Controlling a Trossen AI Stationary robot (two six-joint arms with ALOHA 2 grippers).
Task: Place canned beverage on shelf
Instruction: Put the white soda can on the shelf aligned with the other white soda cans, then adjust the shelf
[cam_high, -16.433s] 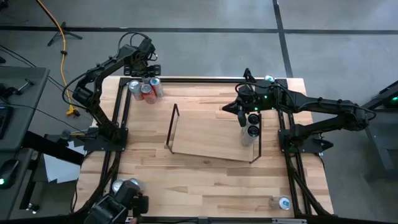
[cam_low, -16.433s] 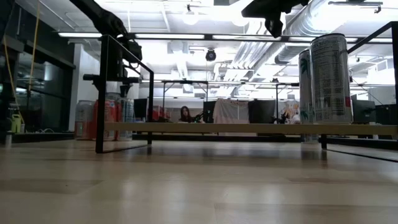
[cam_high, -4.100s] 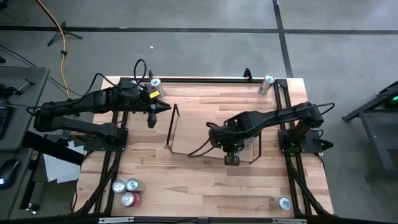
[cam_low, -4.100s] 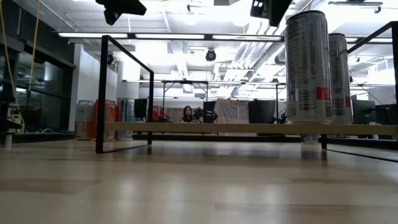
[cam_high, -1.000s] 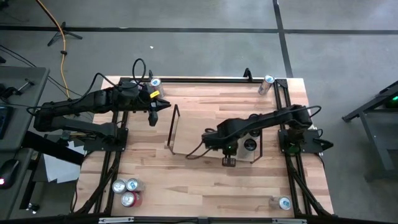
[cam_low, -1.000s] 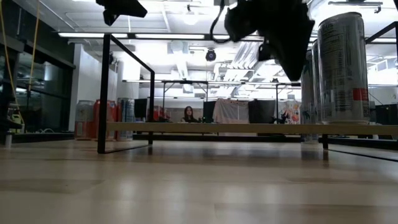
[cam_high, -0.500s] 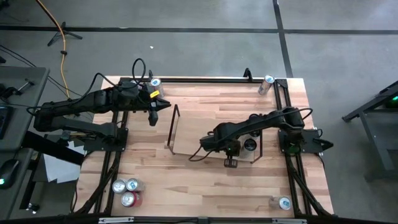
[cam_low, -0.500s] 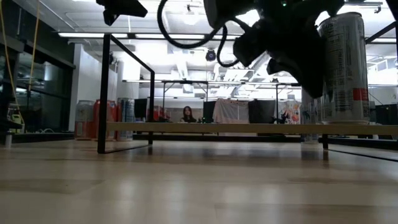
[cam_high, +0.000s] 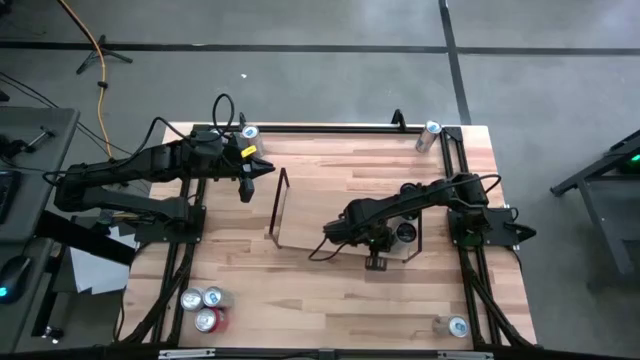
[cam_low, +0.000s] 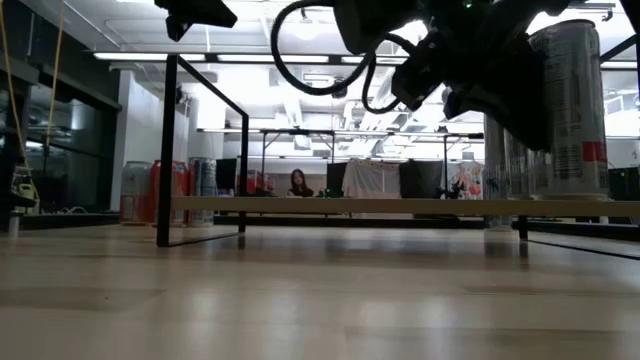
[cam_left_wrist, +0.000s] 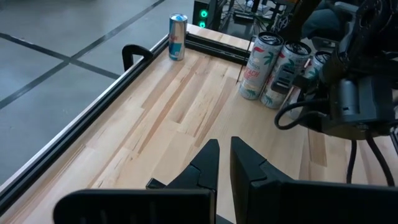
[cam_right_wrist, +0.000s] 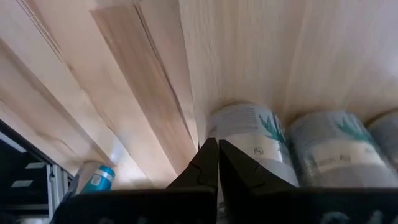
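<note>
A: Where was the right gripper (cam_high: 376, 262)?

B: Low beside the tall silver cans (cam_right_wrist: 252, 146) on the black wire shelf (cam_high: 278, 205), fingers pinched together on nothing. Three cans stood there. They looked light, rigid, slick; grasp mid-body.

A: Farther off?

B: Left gripper (cam_high: 247, 187) hovered closed, empty; a blue-and-silver can (cam_left_wrist: 177, 37) stood at the table's edge.

Overhead looks straight down; low camera skims tabletop; both share the shelf (cam_high: 345, 222).
</note>
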